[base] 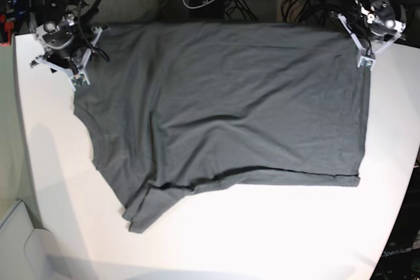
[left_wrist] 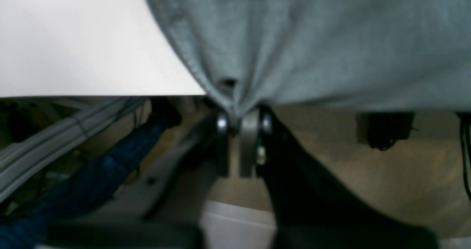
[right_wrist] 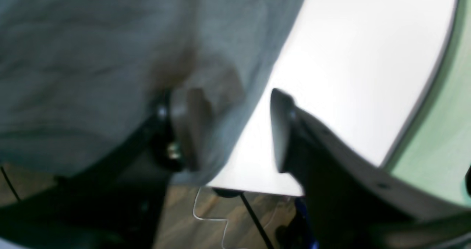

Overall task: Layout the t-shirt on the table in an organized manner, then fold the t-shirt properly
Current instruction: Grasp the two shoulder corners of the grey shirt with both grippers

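Bare table (base: 262, 234) fills the bottom of the base view; the shirt (base: 230, 109) lies spread above it, reaching the upper edge of the table from upper left to upper right. Mostly flat, but one sleeve is folded under at lower left of the cloth, with a soft ridge running across the lower middle.

Left gripper (left_wrist: 243, 125): jaws pinched together on a gathered corner of the shirt right at the table edge, cloth puckering into the pinch. In the base view that's the upper right corner. Right gripper (right_wrist: 228, 131): jaws apart, one finger pressed against or under the cloth, the other over bare table. Not clamped on anything as far as we can tell; the view is blurred.

Handling, our read: thin, limp, light fabric. It'll drape and bunch, won't hold shape, and drags easily on the smooth top. We'd grip at hems and corners, both arms together, and keep tension between them so it doesn't sag.

Edges: both grippers sit at the table's upper edge, so there's no room to pull further that way without cloth hanging off. Open room is toward the bottom of the frame and some at left.
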